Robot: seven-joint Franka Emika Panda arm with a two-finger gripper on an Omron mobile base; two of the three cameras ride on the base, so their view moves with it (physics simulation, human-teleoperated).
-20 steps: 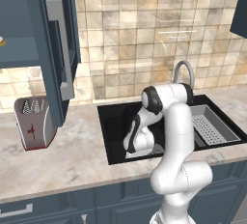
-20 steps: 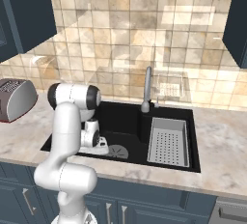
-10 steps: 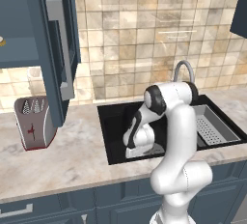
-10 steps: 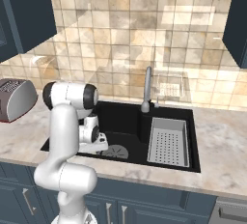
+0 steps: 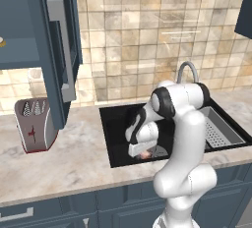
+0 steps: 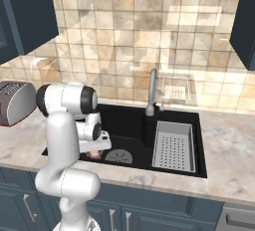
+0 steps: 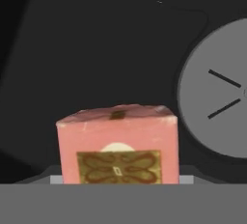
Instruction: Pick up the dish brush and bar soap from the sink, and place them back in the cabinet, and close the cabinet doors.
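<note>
Soap was what we went for. The bar soap lay on the sink floor near its front edge, beside the drain. Our claw sat low right over it, one finger on each side. We could not tell if it was squeezing yet.

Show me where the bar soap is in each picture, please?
Left base view: the bar soap peeks out pink just under the gripper, low in the black sink, near its front edge.
Right base view: the soap is a small pink spot beneath the white hand, left of the round grey drain.
Hand view: the soap sits big at bottom centre.
Shared landmark: the drain, beside the soap.
</note>
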